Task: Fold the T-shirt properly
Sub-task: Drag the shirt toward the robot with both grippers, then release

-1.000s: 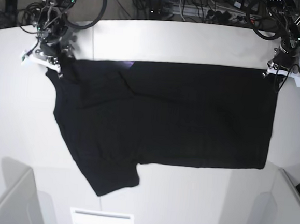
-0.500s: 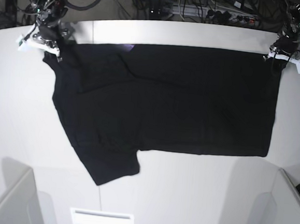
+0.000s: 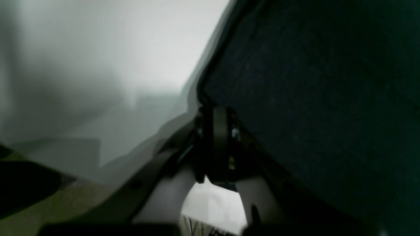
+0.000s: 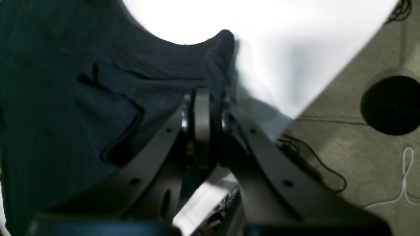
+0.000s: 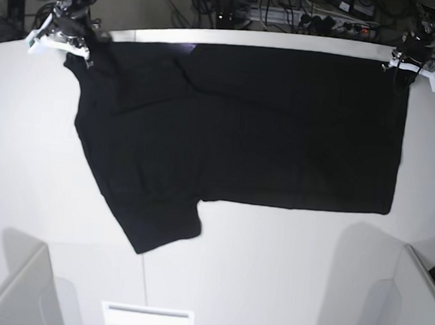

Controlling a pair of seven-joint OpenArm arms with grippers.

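your left gripper (image 5: 403, 66): pinching T-shirt (image 5: 242, 134) corner | right gripper (image 5: 70, 44): clamped on other corner | shirt hanging over white table (image 5: 268, 287)

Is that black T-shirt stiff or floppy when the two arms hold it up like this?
Probably floppy: the T-shirt drapes from the right gripper and left gripper, its loose sleeve sagging lowest. It bunches into folds at the right gripper's pinch, so likely thin and light. It seems to stay gripped rather than slipping.
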